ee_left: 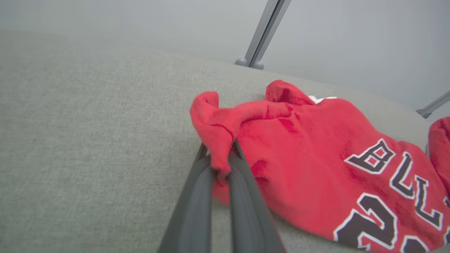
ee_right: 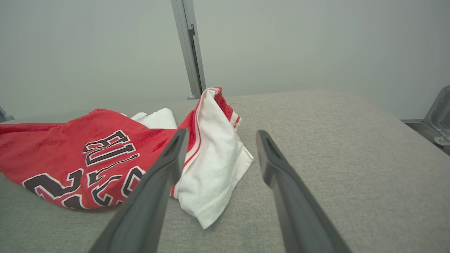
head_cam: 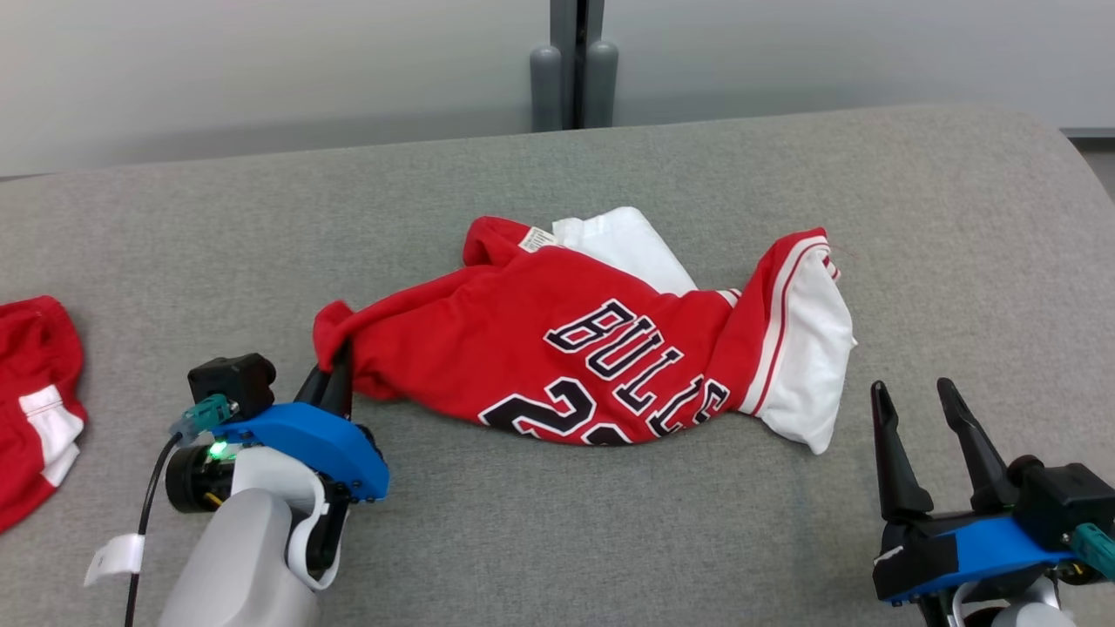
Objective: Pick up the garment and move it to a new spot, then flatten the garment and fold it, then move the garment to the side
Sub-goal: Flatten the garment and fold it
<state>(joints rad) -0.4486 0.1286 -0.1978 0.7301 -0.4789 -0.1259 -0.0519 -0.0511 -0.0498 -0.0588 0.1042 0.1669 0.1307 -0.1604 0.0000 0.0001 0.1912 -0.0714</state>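
Head view: red garment lies crumpled mid-way across the grey padded table, BULLS lettering and part of a number face up, white panel at its right end, a white bit poking out behind its top edge. Left gripper sits at the garment's left tip, fingers pressed together and pinching that red corner, cloth bunched up over the tips. Right gripper at lower right, fingers spread with nothing between them, near the white end but apart from it. Another red-and-white cloth at the far left edge, well apart from the garment. Grey post behind the table. Left wrist view: left gripper clamped on a fold of red fabric, corner standing up above the tips, rest of the garment trailing off to the right across the table. Right wrist view: right gripper wide apart and empty, garment to the left, white panel partly behind the left finger, cannot tell if it touches
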